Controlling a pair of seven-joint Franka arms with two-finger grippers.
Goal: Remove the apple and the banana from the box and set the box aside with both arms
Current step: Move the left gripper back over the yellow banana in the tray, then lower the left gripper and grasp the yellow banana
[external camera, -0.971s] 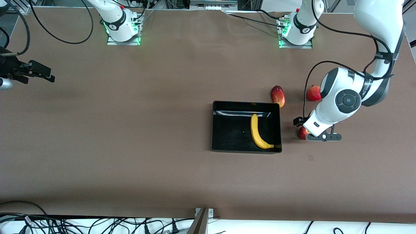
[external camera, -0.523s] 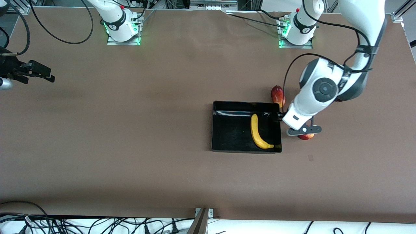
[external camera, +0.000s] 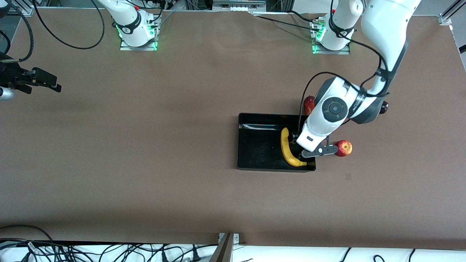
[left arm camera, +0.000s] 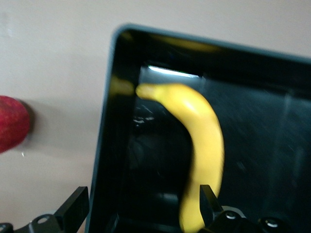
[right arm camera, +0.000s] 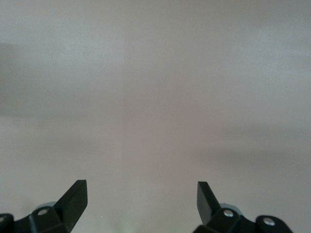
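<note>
Hovering: left gripper [external camera: 296, 147] hangs over the box [external camera: 255, 145], fingers [left arm camera: 73, 208] spread wide and holding nothing.
Banana: the banana [external camera: 287, 149] lies inside the box along the wall toward the left arm's end; one finger sits over its body, the other over the box wall.
Apple: the apple [external camera: 343, 148] rests on the table just outside the box, clear of both fingers.
Right gripper: the right gripper [right arm camera: 141, 201] waits over bare table, fingers parted and empty.
Risk: with fingers straddling the wall, a straight descent would likely strike the rim and shove the box.
Risk two: the curved banana could roll out of a closing pinch.
</note>
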